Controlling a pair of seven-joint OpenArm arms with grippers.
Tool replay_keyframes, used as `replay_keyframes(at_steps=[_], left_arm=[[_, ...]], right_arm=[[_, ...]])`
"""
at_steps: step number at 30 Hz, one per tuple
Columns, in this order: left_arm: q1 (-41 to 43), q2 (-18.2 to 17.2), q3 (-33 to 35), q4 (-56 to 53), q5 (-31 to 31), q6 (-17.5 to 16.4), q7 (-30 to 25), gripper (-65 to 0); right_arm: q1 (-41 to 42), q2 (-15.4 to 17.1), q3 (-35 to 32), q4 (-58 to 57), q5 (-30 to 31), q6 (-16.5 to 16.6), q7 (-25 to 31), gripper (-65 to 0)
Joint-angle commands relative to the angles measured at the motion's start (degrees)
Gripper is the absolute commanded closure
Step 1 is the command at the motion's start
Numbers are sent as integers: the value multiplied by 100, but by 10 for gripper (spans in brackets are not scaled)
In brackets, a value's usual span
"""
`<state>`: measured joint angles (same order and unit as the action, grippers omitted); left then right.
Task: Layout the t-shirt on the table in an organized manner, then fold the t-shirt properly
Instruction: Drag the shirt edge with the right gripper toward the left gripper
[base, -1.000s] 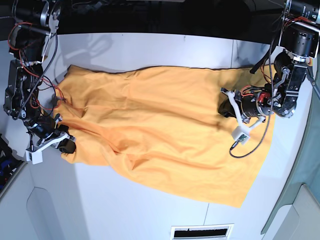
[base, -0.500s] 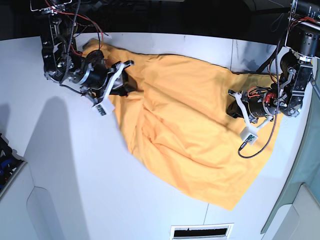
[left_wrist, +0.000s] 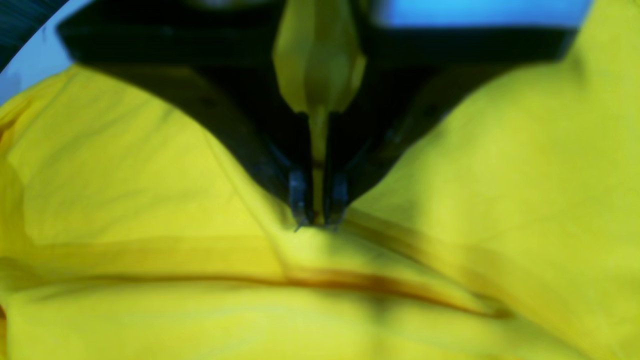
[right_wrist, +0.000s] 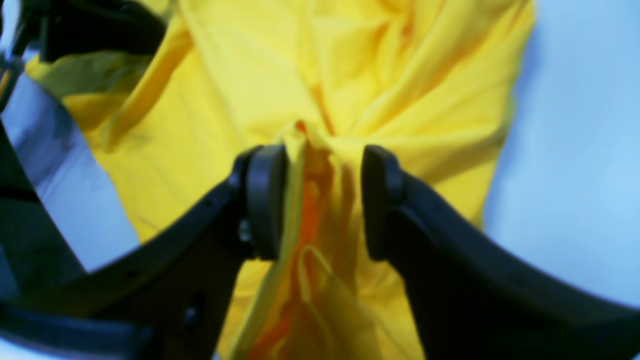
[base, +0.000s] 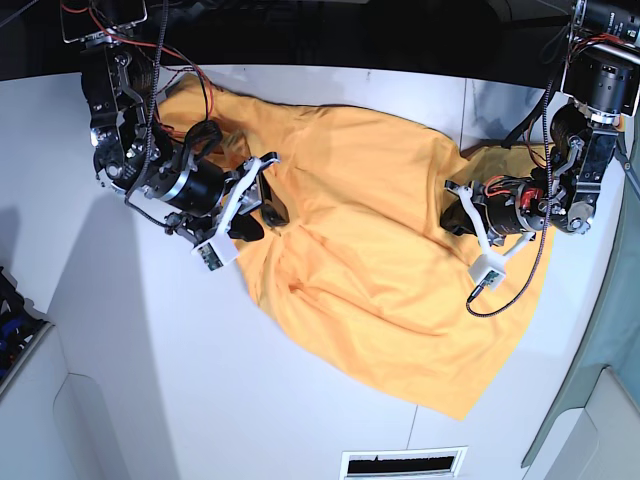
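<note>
While the t-shirt (base: 370, 260) is lying rumpled and skewed across the middle of the table (base: 120, 380), the left gripper (left_wrist: 316, 222) is pinching a ridge of cloth at one side of the shirt. At the shirt's opposite edge, the right gripper (right_wrist: 320, 200) is standing with jaws parted around a bunched fold. Spreading well likely means regrasping a clean hem corner and pulling outward evenly, avoiding further twisting.

A slotted white vent panel (base: 403, 464) sits at the near edge, beside pale grey panels (base: 95, 430).
</note>
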<state>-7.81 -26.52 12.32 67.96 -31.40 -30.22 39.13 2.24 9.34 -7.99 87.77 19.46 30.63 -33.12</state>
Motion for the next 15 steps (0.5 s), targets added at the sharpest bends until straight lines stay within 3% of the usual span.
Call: replay_keyframes(at_steps=[1, 5, 6, 13, 15], left_arm=[[-70, -63, -22, 52, -7, -2, 31, -54], [-70, -63, -22, 52, -9, -2, 33, -54], [-68, -63, -22, 52, -9, -2, 33, -54], [-57, -61, -22, 52, -11, -2, 28, -54], [-57, -61, -22, 52, -11, -2, 26, -54]], right_arm=[[142, -20, 55, 118, 28, -11, 96, -246], [315, -166, 522, 116, -212, -776, 114, -246], [334, -203, 695, 116, -254, -835, 109, -246], [339, -205, 1261, 111, -120, -817, -24, -246], [339, -208, 1228, 111, 61, -592, -109, -246]])
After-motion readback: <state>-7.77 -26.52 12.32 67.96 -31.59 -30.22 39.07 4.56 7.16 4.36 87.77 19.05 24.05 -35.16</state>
